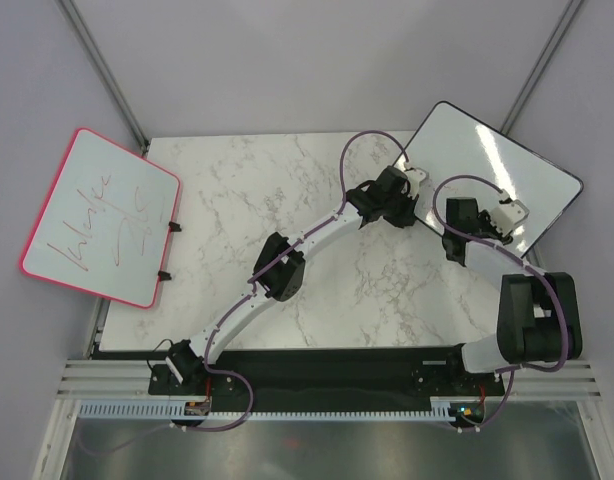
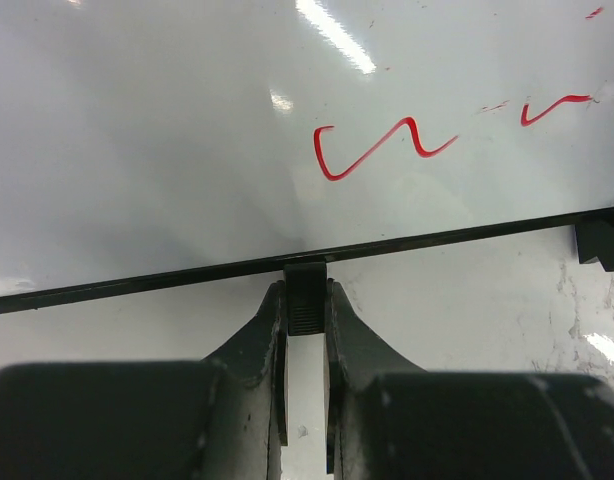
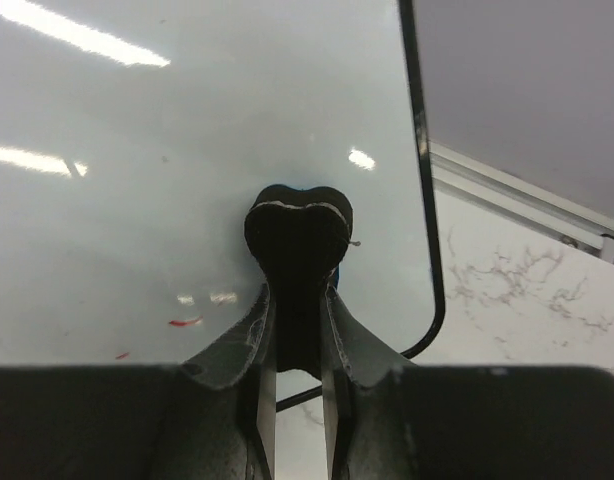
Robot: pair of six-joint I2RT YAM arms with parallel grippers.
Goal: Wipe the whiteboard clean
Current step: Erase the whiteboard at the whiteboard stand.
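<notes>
The whiteboard (image 1: pixel 492 160), black-framed with rounded corners, lies tilted at the table's back right. The left wrist view shows red handwriting (image 2: pixel 377 150) on its white face (image 2: pixel 167 130). My left gripper (image 1: pixel 412 192) (image 2: pixel 307 292) is shut on a small black tab (image 2: pixel 307 300) that sticks out from the board's frame. My right gripper (image 1: pixel 484 225) (image 3: pixel 297 295) is shut on a black eraser (image 3: pixel 298 228), which is pressed against the board's face (image 3: pixel 167 180) near a rounded corner. A short red mark (image 3: pixel 184 322) lies left of the eraser.
A pink-framed whiteboard (image 1: pixel 102 215) with red scribbles hangs over the table's left edge. The marble tabletop (image 1: pixel 237 200) lies between the two boards. A second black tab (image 2: pixel 602 243) sits on the frame to the right. Grey walls close in behind.
</notes>
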